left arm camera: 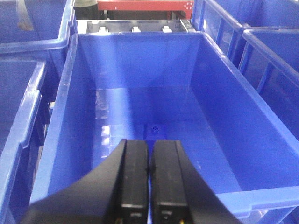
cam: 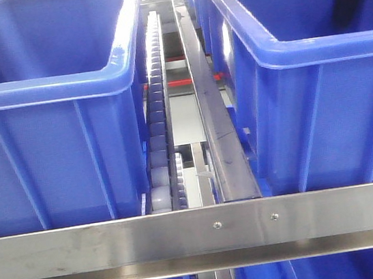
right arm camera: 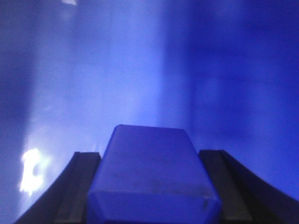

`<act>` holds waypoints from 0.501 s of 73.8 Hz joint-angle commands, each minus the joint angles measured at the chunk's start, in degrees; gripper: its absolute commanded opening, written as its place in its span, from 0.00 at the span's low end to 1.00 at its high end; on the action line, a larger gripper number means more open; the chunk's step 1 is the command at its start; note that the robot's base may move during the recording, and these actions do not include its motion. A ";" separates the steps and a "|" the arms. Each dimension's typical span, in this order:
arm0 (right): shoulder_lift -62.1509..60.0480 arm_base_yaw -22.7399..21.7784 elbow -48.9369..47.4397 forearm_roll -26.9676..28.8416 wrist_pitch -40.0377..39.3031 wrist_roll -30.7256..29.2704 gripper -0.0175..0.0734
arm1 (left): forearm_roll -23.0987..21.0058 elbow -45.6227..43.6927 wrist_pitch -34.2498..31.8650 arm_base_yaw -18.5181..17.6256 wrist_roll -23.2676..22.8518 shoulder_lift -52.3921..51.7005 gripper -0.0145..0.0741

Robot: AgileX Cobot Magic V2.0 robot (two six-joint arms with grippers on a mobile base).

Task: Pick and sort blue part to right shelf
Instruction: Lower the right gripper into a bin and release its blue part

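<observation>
Left jaws: your left gripper [left arm camera: 149,186] has its two black pads pressed together with nothing between them; it hangs over an open bin [left arm camera: 140,70] with a small blue piece [left arm camera: 155,130] lying on the floor just ahead.
Right jaws: your right gripper [right arm camera: 152,186] is clamped on the blue part [right arm camera: 152,177], one black finger on each flank.
Where the part is: held up in the air over a blue bin, whose glossy wall [right arm camera: 187,70] fills the wrist view.
Step in hand: I judge this the placing, with the part still being carried to a bin of the right shelf [cam: 199,237].
Next move: carry the part on and down into the bin, then part the fingers.
Materials: part is a matte blue block with bevelled edges; bins are ribbed, shiny plastic; front rail is brushed steel; roller track [cam: 159,115] is pale wheels in a row.
</observation>
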 commanded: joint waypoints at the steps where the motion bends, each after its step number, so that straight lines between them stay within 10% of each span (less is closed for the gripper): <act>1: 0.70 -0.37 -3.28 -0.34 -4.35 -0.70 0.50 | -0.04 -1.55 -4.33 0.03 -0.57 0.56 0.31; 20: 5.21 -0.37 -3.47 -1.06 -6.51 -0.70 0.53 | -0.04 -1.55 -4.44 0.03 -0.57 0.56 0.31; 37: 5.21 -0.37 -6.22 -1.06 -3.87 -0.70 0.86 | -0.04 -1.55 -4.44 0.03 -0.57 0.56 0.31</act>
